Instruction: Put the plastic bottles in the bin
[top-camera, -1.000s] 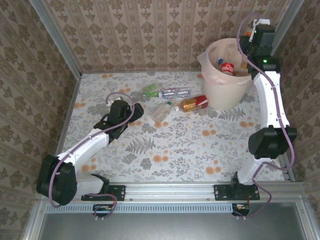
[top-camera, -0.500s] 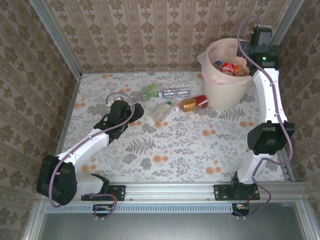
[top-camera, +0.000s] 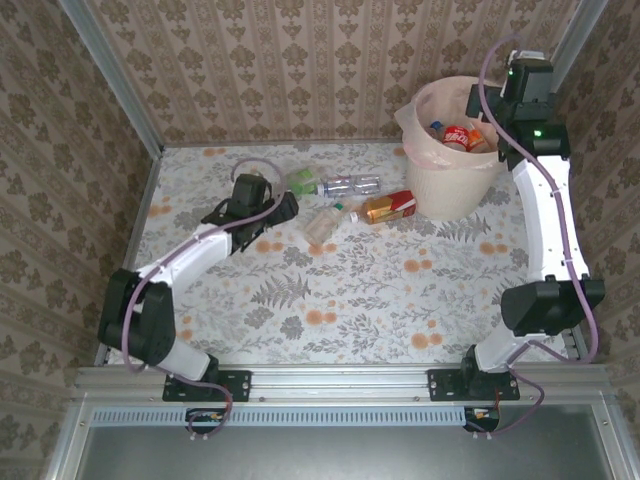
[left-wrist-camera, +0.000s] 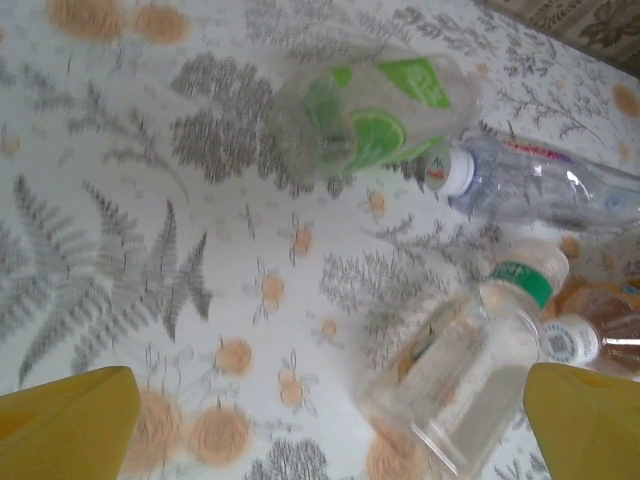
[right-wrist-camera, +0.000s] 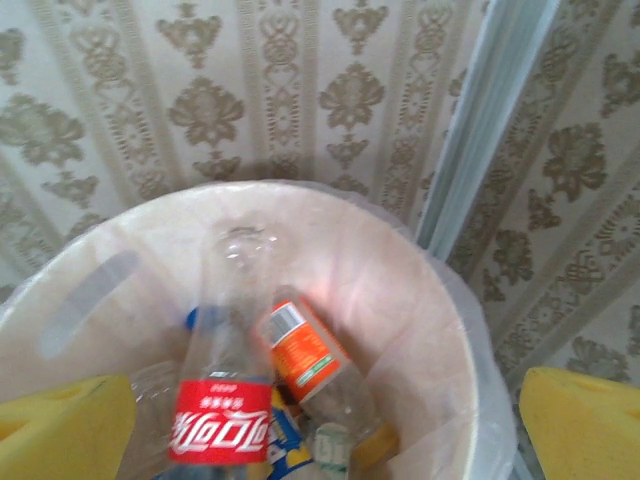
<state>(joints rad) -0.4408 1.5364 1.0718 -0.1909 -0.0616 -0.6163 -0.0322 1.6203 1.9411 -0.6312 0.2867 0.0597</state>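
Moved since the earlier frames: the left arm, now reached farther across the table (top-camera: 350, 300) toward the loose bottles, and the right gripper (top-camera: 487, 108), its jaws let out from a narrower set and its elbow carried lower.

Item 1. Left gripper (top-camera: 284, 205) (left-wrist-camera: 325, 420): jaws spread wide, nothing held. It is poised above the floral surface just short of the nearest bottles.

Item 2. Right gripper (right-wrist-camera: 320, 425): jaws spread wide, nothing held, hung over the mouth of the bin (top-camera: 450, 190) (right-wrist-camera: 400, 290).

Item 3. Bin: stood at the far right corner of the table against the patterned wall and lined with a thin pinkish bag. A red-labelled bottle (top-camera: 456, 135) (right-wrist-camera: 220, 400) and an orange-labelled bottle (right-wrist-camera: 305, 355) are seen inside with others beneath, partly hidden.

Item 4. Bottles left on the table, four counted, grouped between the left gripper and the bin:
- green-labelled bottle (top-camera: 302, 181) (left-wrist-camera: 375, 110), nearest the left gripper
- clear white-capped bottle (top-camera: 350, 185) (left-wrist-camera: 540, 185), laid just beyond it
- clear green-banded bottle (top-camera: 325, 222) (left-wrist-camera: 470, 365)
- amber bottle (top-camera: 390, 206) (left-wrist-camera: 600, 320), laid close beside the bin's base
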